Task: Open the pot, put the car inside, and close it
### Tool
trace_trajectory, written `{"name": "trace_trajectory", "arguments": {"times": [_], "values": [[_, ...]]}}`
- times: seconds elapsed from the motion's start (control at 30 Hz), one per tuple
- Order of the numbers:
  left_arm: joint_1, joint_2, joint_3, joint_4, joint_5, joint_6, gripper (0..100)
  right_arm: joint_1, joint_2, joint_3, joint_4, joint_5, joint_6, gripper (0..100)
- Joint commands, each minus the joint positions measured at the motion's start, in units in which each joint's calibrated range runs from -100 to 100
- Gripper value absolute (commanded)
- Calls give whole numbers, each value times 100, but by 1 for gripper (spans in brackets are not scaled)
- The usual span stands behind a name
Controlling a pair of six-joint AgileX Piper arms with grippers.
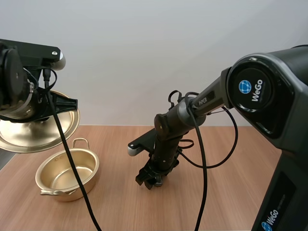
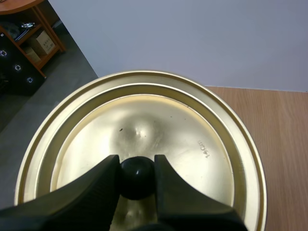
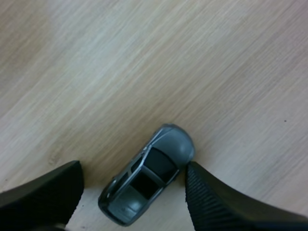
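One light wooden counter carries everything I'm working with, and two arms are over it. My right arm is dark grey and jointed. It reaches from its base at the counter's right side toward the middle, then bends at the wrist and points steeply down, so the right hand sits just above the wood. My left arm is raised at the counter's left edge, with the left hand held well up off the surface.

One round golden metal lid hangs tilted from that left hand, above and a little to the left of the pot, clear of it.

One golden metal pot with two small loop handles stands upright on the counter below, uncovered.

One small grey toy car rests on the counter with its roof toward the right wrist camera. It is apart from the pot and under the right hand. That hand is spread wide with the car between its two fingers. One fingertip is right at the car's rounded end — touching or not, I cannot tell — and the other stands clear, with bare wood between it and the car.

One black round knob sits at the lid's centre. The left hand is clamped on it, a finger pressed to each side.
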Motion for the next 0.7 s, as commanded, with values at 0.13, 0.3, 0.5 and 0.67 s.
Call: {"name": "trace_trajectory", "arguments": {"times": [0.13, 0.3, 0.5, 0.67], "values": [[-2, 8, -7, -6, 60, 92, 0, 2, 130, 7, -244, -113, -57, 63], [-2, 8, -7, -6, 62, 114, 0, 2, 130, 7, -327, -38, 33, 0], [-2, -19, -24, 101, 4, 228, 0, 2, 57, -22, -514, -291, -12, 0], [-2, -246, -329, 547, 4, 228, 0, 2, -426, -398, -512, -316, -29, 0]]}}
